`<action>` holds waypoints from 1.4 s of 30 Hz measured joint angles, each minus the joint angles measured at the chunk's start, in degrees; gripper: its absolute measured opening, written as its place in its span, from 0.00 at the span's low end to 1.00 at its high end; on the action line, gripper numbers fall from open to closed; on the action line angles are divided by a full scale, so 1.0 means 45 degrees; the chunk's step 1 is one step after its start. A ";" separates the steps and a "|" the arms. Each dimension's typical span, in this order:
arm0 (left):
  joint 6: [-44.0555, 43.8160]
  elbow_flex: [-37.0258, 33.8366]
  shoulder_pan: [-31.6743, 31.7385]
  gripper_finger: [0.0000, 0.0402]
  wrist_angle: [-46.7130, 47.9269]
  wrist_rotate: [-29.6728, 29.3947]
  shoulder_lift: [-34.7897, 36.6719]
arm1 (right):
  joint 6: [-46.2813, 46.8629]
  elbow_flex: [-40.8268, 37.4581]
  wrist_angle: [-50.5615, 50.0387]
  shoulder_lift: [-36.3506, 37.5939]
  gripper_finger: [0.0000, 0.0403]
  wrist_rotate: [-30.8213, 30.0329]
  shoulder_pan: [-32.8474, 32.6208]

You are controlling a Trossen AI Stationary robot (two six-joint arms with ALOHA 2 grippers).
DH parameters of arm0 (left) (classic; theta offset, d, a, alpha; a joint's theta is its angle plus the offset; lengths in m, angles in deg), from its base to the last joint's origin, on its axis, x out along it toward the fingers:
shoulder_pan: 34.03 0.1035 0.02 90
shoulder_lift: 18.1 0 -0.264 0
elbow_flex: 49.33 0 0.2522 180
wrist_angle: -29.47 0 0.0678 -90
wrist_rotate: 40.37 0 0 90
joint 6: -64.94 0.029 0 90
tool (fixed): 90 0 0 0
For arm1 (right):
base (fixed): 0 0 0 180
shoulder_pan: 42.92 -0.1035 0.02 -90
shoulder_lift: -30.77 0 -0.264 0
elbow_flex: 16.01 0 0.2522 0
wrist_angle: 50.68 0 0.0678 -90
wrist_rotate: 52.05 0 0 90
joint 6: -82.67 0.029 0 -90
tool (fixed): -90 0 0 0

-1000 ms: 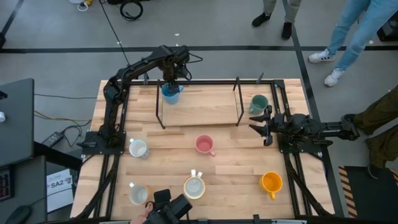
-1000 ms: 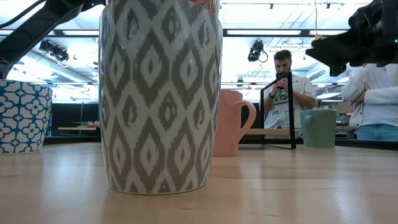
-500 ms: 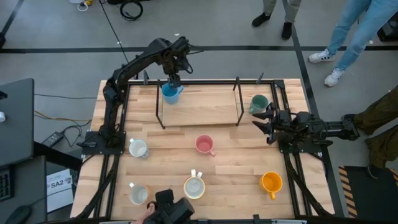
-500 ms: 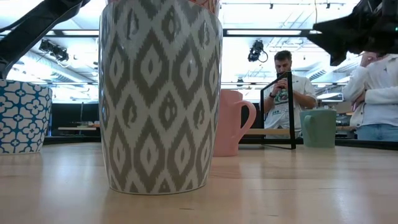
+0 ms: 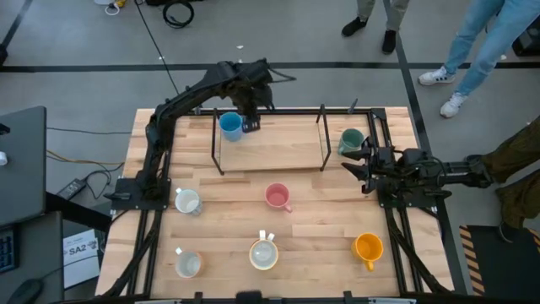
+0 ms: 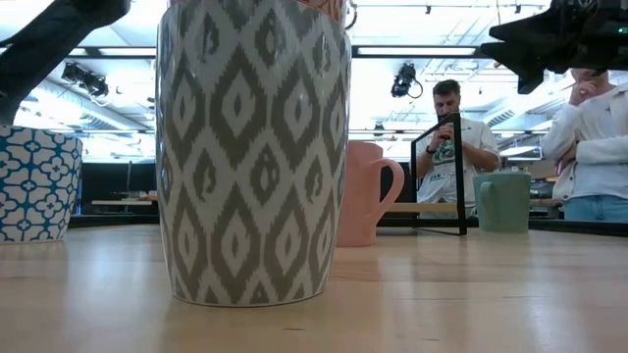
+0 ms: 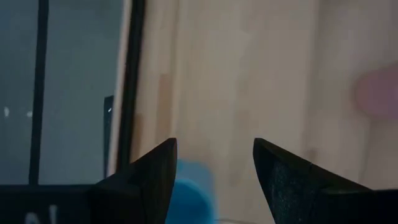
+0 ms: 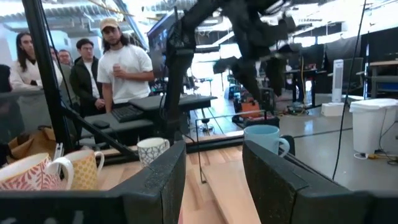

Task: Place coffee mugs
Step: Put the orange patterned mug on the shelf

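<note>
A raised board (image 5: pixel 270 145) lies along the table's (image 5: pixel 321 236) far edge. 1 mug (image 5: pixel 229 125) stands on the board's left end, another mug (image 5: pixel 350 141) just off its right end. Before the board, a third mug (image 5: pixel 278 197) sits mid-table, a fourth (image 5: pixel 187 202) to its left. 4 more mugs line the near edge: left (image 5: pixel 187 264), two stacked at centre (image 5: pixel 263 253), right (image 5: pixel 369 247).

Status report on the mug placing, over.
Left gripper open, empty, above the blue mug on the raised shelf. Right gripper open, empty, beside the green mug. Nothing blocking.
</note>
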 joint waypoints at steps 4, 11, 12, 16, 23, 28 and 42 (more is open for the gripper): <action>-0.0082 0.0009 -0.1236 0.54 0.0649 0.0010 -0.0005 | -0.0006 0.0132 0.0015 -0.0363 0.41 0.0000 0.0000; -0.1394 -0.0006 -0.3400 0.54 0.1386 0.0039 0.0044 | -0.0089 0.0171 0.0025 -0.0651 0.41 -0.0005 0.0000; -0.1565 -0.0006 -0.3694 0.54 0.1381 0.0036 0.0080 | -0.0086 0.0171 0.0030 -0.0678 0.41 -0.0005 0.0000; -0.3407 -0.0001 -0.4811 0.54 0.1382 0.0028 0.0226 | -0.0089 0.0175 0.0035 -0.0732 0.41 0.0005 0.0000; -0.7857 -0.0001 -0.6711 0.54 0.1390 0.0000 0.0243 | -0.0273 0.0175 0.0028 -0.0737 0.41 0.0057 0.0000; -1.0658 -0.0001 -0.8052 0.54 0.1390 0.0030 0.0243 | -0.0332 0.0175 0.0025 -0.0737 0.41 0.0063 0.0002; -1.8961 -0.0004 -1.1129 0.54 0.1093 0.0518 0.0237 | -0.0332 0.0175 0.0023 -0.0737 0.41 0.0073 0.0003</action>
